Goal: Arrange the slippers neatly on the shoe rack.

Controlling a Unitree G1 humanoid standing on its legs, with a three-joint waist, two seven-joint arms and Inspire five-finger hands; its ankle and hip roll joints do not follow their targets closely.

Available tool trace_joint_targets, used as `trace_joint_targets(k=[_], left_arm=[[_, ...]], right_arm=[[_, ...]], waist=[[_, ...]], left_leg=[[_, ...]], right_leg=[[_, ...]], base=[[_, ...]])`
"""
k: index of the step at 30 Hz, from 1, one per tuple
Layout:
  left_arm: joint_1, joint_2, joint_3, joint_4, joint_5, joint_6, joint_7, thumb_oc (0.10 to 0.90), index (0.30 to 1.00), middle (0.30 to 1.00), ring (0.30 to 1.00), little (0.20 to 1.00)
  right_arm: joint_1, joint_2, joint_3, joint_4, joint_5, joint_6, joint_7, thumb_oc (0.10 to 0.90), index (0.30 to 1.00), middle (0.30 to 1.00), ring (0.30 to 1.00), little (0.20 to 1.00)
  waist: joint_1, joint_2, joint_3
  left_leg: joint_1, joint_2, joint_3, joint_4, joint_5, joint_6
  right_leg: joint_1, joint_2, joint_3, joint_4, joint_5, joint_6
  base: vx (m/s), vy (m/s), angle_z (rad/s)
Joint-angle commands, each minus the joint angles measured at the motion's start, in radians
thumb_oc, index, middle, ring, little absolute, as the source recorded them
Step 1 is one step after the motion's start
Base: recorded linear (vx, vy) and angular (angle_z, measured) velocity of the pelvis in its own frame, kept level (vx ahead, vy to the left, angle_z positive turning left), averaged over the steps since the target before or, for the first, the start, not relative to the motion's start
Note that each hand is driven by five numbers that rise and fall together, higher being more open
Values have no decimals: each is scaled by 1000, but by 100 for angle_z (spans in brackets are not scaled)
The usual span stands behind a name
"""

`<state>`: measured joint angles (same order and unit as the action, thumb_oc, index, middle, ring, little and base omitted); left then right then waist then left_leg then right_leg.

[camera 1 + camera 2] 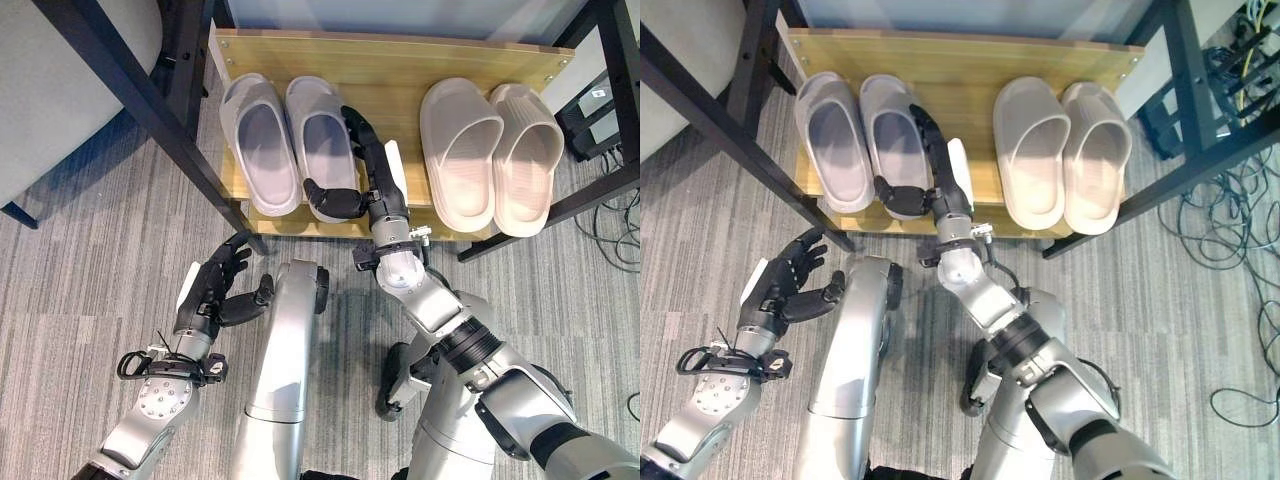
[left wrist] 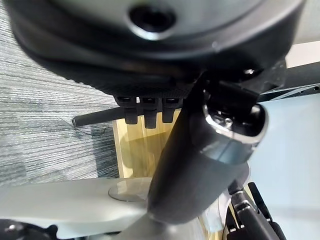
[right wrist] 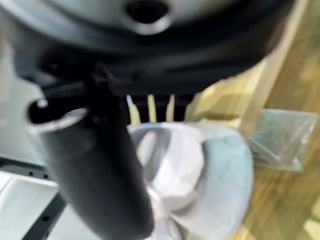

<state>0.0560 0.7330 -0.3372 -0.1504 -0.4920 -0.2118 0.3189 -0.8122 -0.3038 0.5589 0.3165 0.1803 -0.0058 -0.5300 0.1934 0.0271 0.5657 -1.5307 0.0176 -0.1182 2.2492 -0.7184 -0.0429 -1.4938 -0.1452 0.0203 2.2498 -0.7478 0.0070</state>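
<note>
On the wooden shoe rack shelf [image 1: 400, 65] a pale grey pair of slippers lies at the left and a beige pair [image 1: 462, 150] at the right, all with toes towards the back. My right hand [image 1: 372, 175] rests on the right-hand grey slipper [image 1: 322, 140]. Its fingers lie straight along that slipper's right edge and its thumb crosses the heel; the right wrist view shows this slipper [image 3: 210, 170] just past the fingers. The other grey slipper [image 1: 258, 140] lies beside it, touching. My left hand [image 1: 210, 290] hovers over the carpet at lower left, fingers relaxed, holding nothing.
A black metal frame bar [image 1: 150, 100] slants across the rack's left end, with a grey seat [image 1: 60, 70] behind it. Another black bar runs by the rack's right end, beside loose cables [image 1: 610, 220] on the carpet. Bare shelf shows between the two pairs.
</note>
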Motion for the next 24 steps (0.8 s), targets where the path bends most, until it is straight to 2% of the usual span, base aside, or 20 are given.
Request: trace_joint_targets(k=[1, 3, 10, 15, 24], left_arm=[[-65, 12, -73, -180, 6, -105, -10, 800, 900, 900, 900, 900], [-68, 15, -75, -182, 3, -109, -16, 800, 900, 900, 900, 900], [-44, 4, -57, -206, 11, -92, -49, 800, 900, 900, 900, 900], [-19, 0, -37, -218, 19, -85, -49, 800, 900, 900, 900, 900], [10, 3, -4, -228, 21, -79, -50, 800, 900, 900, 900, 900]], right_arm=[[-150, 35, 15, -78, -13, -107, -2, 800, 900, 900, 900, 900], [-150, 21, 7, -82, -19, -107, -2, 800, 900, 900, 900, 900], [-53, -143, -67, -260, -35, -125, 24, 800, 900, 900, 900, 900], [20, -181, -91, -338, -54, -125, 30, 800, 900, 900, 900, 900], [66, -241, -92, -357, -59, -106, 63, 800, 900, 900, 900, 900]], waist=[[58, 32, -46], [60, 30, -46], [32, -16, -46], [10, -19, -46], [-3, -24, -46]], left_leg=[[-39, -35, 25, -122, 38, 12], [-39, -37, 24, -126, 39, 12], [-39, -31, 29, -126, 35, 9], [-39, -23, 25, -114, 36, 9], [-39, -20, 24, -111, 43, 8]], right_leg=[[-76, -28, -43, -70, 167, -105], [-76, -29, -41, -71, 167, -104], [-76, -36, -29, -69, 167, -98], [-76, -33, -35, -69, 160, -99], [-76, -38, -38, -71, 158, -100]], base=[[0, 0, 0], [0, 0, 0], [3, 18, 3], [-13, 32, -3], [-2, 2, -1]])
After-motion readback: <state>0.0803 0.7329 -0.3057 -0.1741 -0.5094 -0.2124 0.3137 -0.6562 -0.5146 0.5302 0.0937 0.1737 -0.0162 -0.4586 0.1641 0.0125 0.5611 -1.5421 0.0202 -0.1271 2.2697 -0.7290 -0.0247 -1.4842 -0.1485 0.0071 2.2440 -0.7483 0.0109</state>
